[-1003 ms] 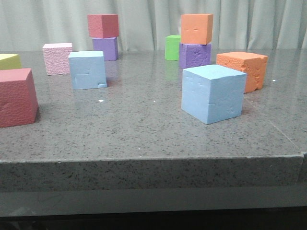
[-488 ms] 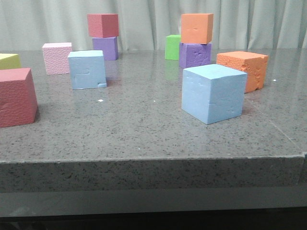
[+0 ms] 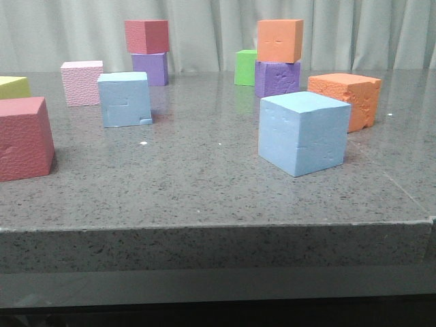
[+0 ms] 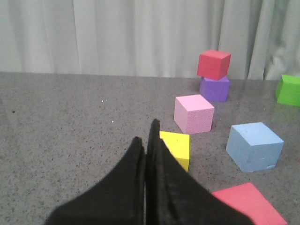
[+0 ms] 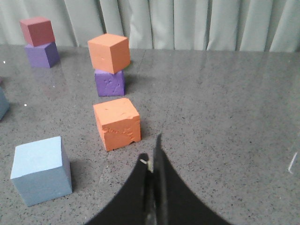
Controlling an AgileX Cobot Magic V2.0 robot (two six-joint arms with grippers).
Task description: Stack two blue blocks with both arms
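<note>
Sky-blue foam is what I am tracking: two blue blocks, both sitting directly on the grey table (image 3: 204, 184), well apart. The grooved blue block (image 3: 125, 99) is resting toward the far left part; the dented blue block (image 3: 303, 133) is sitting nearer the front edge, right of centre. I am judging the task as not started: no block is lifted or gripped, and the whole stack is remaining to do.

I am reading the left gripper (image 4: 146, 136) as pressed together and empty, with its tips hanging above the left side of the table. The right gripper (image 5: 151, 152) is likewise closed tip to tip, holding nothing, above the right side.

I am counting the other cubes:
- two purple, toward the far edge: one (image 3: 150, 68) carrying a dark red cube (image 3: 146, 36), one (image 3: 276, 78) carrying an orange cube (image 3: 279, 39);
- one chipped orange cube (image 3: 345, 99) just behind the dented block;
- one pink (image 3: 82, 83), one green (image 3: 245, 67), one yellow (image 3: 12, 86);
- one large red cube (image 3: 24, 138) at the left edge.
</note>
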